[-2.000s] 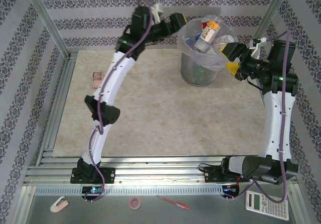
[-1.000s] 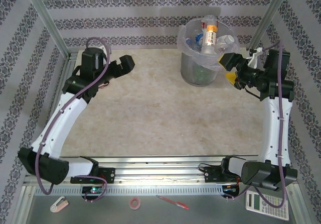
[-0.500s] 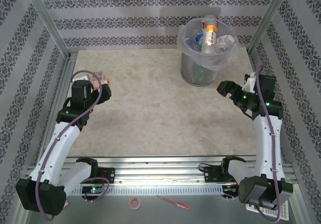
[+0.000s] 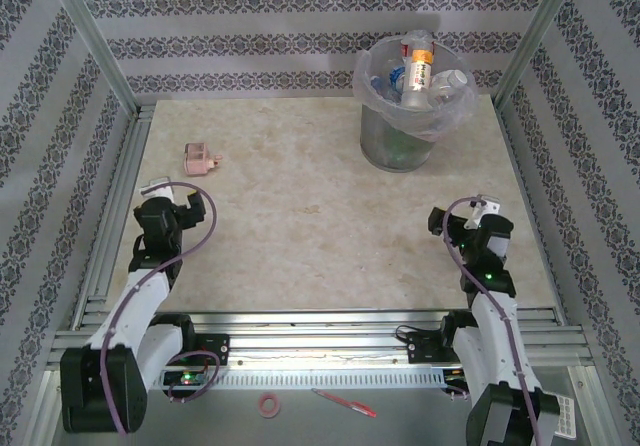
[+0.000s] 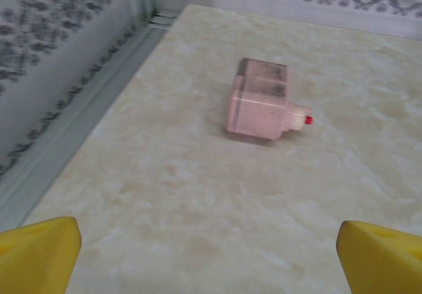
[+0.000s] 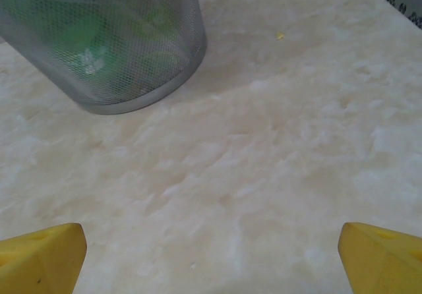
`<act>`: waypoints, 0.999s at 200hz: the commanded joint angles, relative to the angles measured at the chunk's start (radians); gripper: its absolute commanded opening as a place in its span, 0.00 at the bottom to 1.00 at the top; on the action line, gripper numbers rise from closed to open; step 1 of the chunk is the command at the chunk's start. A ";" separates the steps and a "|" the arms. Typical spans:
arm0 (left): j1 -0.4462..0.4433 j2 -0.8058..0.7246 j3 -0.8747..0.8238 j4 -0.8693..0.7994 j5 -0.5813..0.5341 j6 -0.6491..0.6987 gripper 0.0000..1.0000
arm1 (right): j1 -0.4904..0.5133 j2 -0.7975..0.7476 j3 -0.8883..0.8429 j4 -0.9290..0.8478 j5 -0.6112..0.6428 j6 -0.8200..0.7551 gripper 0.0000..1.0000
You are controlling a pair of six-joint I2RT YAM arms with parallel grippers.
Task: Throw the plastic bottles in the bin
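The bin (image 4: 385,151), a round grey bucket with a clear bag over its rim, stands at the far right of the table. Several plastic bottles (image 4: 418,66) are heaped in it, an orange-labelled one on top. In the right wrist view the bin (image 6: 125,63) is at the upper left, with green labels showing through its wall. My left gripper (image 4: 172,198) (image 5: 211,254) sits low at the near left, open and empty. My right gripper (image 4: 442,218) (image 6: 211,258) sits low at the near right, open and empty, facing the bin from a distance.
A small pinkish-white boxy object (image 4: 200,158) (image 5: 260,99) lies on the table ahead of the left gripper, near the left rail (image 5: 79,116). Patterned walls close in the table. The marble tabletop (image 4: 320,216) stretches between the arms.
Both arms have drawn back from the far side and folded down toward the near edge. Both grippers stay open. The pinkish-white object is uncovered again.
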 commanded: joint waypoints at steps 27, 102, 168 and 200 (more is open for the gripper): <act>0.008 0.338 -0.136 0.682 0.232 0.070 0.99 | 0.139 0.184 -0.079 0.479 0.042 -0.140 0.98; 0.013 0.640 -0.082 0.888 0.354 0.097 0.99 | 0.141 0.740 -0.007 0.992 -0.024 -0.155 0.98; -0.018 0.634 0.011 0.695 0.288 0.120 0.99 | 0.198 0.816 0.126 0.840 0.157 -0.166 0.98; -0.018 0.635 0.006 0.705 0.287 0.118 0.99 | 0.216 0.815 0.121 0.844 0.211 -0.170 0.98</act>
